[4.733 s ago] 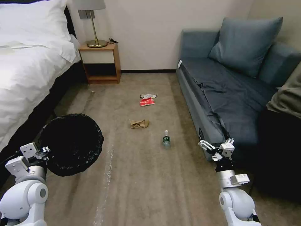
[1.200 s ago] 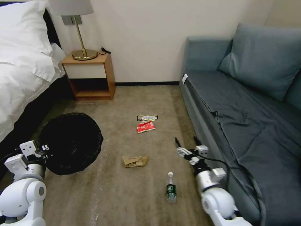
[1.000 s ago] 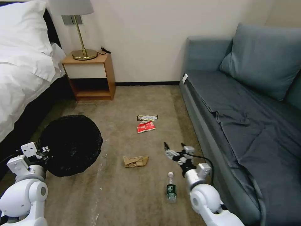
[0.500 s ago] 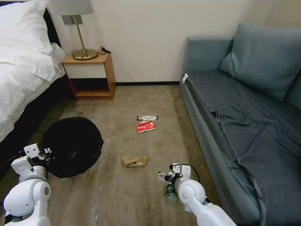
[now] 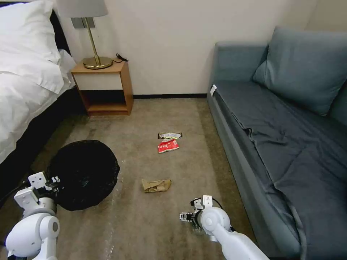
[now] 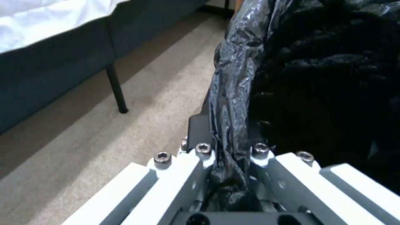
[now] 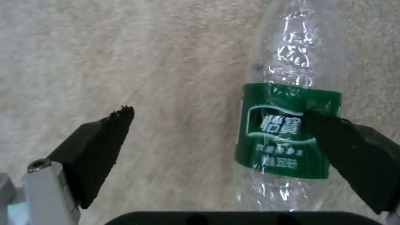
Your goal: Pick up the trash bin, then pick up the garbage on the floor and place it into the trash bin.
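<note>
- Low over the carpet (image 5: 151,224), right gripper (image 7: 221,137): jaws wide open, nothing held; bottle (image 7: 287,131) lies flat on the floor, one fingertip (image 7: 354,147) over its green label, other fingertip well to the side on bare carpet.
- Left gripper (image 6: 227,156): jaws clamped on the bin (image 5: 85,173) rim, black bag (image 6: 233,93) pinched between them; bin just ahead of the jaws, by the bed (image 5: 21,90).
- Beyond the right jaws on the floor: paper bag (image 5: 156,185) nearest, then red packet (image 5: 168,146) and wrapper (image 5: 169,135) touching it, farther off.
</note>
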Controlling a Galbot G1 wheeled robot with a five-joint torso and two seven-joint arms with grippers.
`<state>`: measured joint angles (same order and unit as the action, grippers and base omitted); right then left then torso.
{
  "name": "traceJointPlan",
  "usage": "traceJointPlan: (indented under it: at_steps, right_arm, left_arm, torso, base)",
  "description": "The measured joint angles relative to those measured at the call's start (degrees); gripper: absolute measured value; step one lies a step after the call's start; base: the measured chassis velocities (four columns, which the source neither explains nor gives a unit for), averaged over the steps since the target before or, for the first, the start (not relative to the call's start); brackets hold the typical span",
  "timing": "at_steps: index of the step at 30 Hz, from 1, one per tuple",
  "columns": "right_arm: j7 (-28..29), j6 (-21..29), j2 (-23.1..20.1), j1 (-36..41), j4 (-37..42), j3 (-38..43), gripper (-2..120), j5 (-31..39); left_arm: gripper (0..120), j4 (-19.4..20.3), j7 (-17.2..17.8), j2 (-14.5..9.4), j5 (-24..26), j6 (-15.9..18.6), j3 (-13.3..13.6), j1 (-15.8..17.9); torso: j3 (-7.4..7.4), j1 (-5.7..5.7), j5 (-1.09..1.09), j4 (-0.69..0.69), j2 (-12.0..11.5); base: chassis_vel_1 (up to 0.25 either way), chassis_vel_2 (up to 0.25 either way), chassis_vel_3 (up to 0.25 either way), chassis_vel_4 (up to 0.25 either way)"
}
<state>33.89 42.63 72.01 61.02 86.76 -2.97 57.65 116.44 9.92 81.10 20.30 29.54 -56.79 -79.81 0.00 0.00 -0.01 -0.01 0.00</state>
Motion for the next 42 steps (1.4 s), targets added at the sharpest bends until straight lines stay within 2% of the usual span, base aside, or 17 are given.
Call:
traceJointPlan:
  at_steps: [12, 14, 16, 18, 20, 21, 23, 27, 28, 29, 30, 33, 39, 42]
  right_arm:
    - [-6.06, -0.46, 0.6, -0.67, -4.53, 1.09, 100, -5.47]
    - [-6.85, -0.87, 0.59, -0.5, -4.68, 1.29, 97, -6.59]
    - [-7.44, -2.11, 0.61, -0.34, -4.81, 1.43, 87, -7.92]
    - [-7.83, -3.11, 0.7, -0.3, -5.05, 1.37, 84, -8.82]
    - [-8.39, -4.29, 0.82, -0.24, -5.37, 1.3, 73, -10.05]
    - [-8.39, -4.29, 0.82, -0.24, -5.37, 1.3, 73, -10.05]
    - [-8.4, -5.03, 0.94, -0.1, -5.58, 1.26, 61, -10.78]
    - [-8.43, -5.55, 0.99, -0.04, -5.65, 1.23, 53, -11.41]
    - [-8.46, -5.79, 0.99, -0.01, -5.64, 1.21, 49, -11.7]
    - [-8.47, -6.04, 0.98, 0.02, -5.64, 1.21, 39, -11.97]
    - [-8.47, -6.04, 0.98, 0.02, -5.64, 1.21, 39, -11.97]
    - [-8.54, -6.43, 0.89, 0.22, -5.49, 1.21, 28, -12.56]
    - [-8.57, -7.22, 0.85, 0.42, -5.24, 1.22, 16, -13.46]
    - [-8.42, -9.08, 0.71, 0.29, -4.39, 1.0, 16, -14.35]
  left_arm:
    - [1, 1.11, 0.13, -0.25, 0.4, 0.17, -0.53, -0.34]
    - [1, 1.17, 0.17, -0.25, 0.4, 0.22, -0.51, -0.3]
    - [1, 1.21, 0.18, -0.21, 0.4, 0.29, -0.38, -0.19]
    - [1, 1.21, 0.22, -0.15, 0.39, 0.3, -0.34, -0.12]
    - [1, 1.22, 0.27, -0.12, 0.38, 0.3, -0.33, -0.09]
    - [1, 1.22, 0.27, -0.12, 0.38, 0.3, -0.33, -0.09]
    - [1, 1.23, 0.28, -0.21, 0.49, 0.31, -0.45, -0.12]
    - [1, 1.23, 0.29, -0.42, 0.71, 0.31, -0.65, -0.1]
    - [1, 1.23, 0.3, -0.53, 0.83, 0.32, -0.71, -0.08]
    - [1, 1.2, 0.3, -0.61, 0.98, 0.32, -0.73, 0.03]
    - [1, 1.2, 0.3, -0.61, 0.98, 0.32, -0.73, 0.03]
    - [1, 0.95, 0.3, -0.62, 1.22, 0.33, -0.71, 0.16]
    - [1, 0.66, 0.33, -0.59, 1.42, 0.37, -0.51, 0.23]
    - [1, 0.22, 0.37, -0.55, 1.42, 0.38, -0.44, 0.37]
  torso:
    - [0.0, 0.0, 0.01, 0.01, 0.0]
    - [0.0, 0.0, 0.01, 0.01, 0.0]
    - [0.0, 0.0, 0.01, 0.01, 0.0]
    - [0.0, 0.0, 0.01, 0.01, 0.0]
    - [0.0, 0.0, 0.01, 0.01, 0.0]
    - [0.0, 0.0, 0.01, 0.01, 0.0]
    - [0.01, 0.0, 0.01, 0.01, 0.0]
    - [0.0, 0.0, 0.01, 0.01, 0.0]
    - [0.0, 0.0, 0.01, 0.01, 0.0]
    - [0.0, 0.0, 0.01, 0.01, 0.0]
    - [0.0, 0.0, 0.01, 0.01, 0.0]
    - [0.0, 0.0, 0.01, 0.01, 0.0]
    - [0.0, 0.0, 0.01, 0.01, 0.0]
    - [0.0, 0.0, 0.01, 0.0, 0.0]
  base:
    - [0.0, 0.0, 0.0, 0.0]
    - [0.0, 0.0, 0.0, 0.0]
    - [0.0, 0.0, 0.0, 0.0]
    - [0.0, 0.0, 0.0, 0.0]
    - [0.0, 0.0, 0.0, 0.0]
    - [0.0, 0.0, 0.0, 0.0]
    - [0.0, 0.0, 0.0, 0.0]
    - [0.0, 0.0, 0.0, 0.0]
    - [0.0, 0.0, 0.0, 0.0]
    - [0.0, 0.0, 0.0, 0.0]
    - [0.0, 0.0, 0.0, 0.0]
    - [0.0, 0.0, 0.0, 0.0]
    - [0.0, 0.0, 0.0, 0.0]
    - [0.0, 0.0, 0.0, 0.0]
